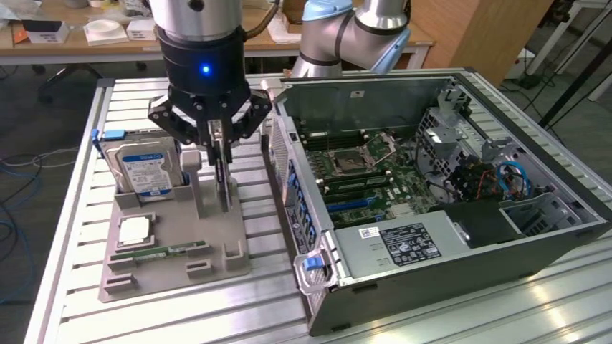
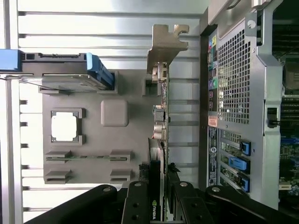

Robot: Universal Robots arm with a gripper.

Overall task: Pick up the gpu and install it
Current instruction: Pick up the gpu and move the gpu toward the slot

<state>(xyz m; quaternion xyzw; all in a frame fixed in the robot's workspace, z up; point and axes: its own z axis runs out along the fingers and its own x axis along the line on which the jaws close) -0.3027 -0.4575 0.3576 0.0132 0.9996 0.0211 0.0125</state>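
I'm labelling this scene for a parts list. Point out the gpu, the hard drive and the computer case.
gpu [image 2: 163,46]: wrist view, on its silver end bracket.
hard drive [image 1: 146,172]: exterior view, on its blue-white label.
computer case [image 2: 233,79]: wrist view, on its perforated rear panel.

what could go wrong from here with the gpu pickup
1. The tool pinches the gpu at its thin upper edge, so the card may tilt or slip while being carried.
2. The hard drive stands close by in the grey holder; the tool's wide linkage might brush it.
3. The gpu's silver bracket sits close to the computer case and could snag its rear wall.
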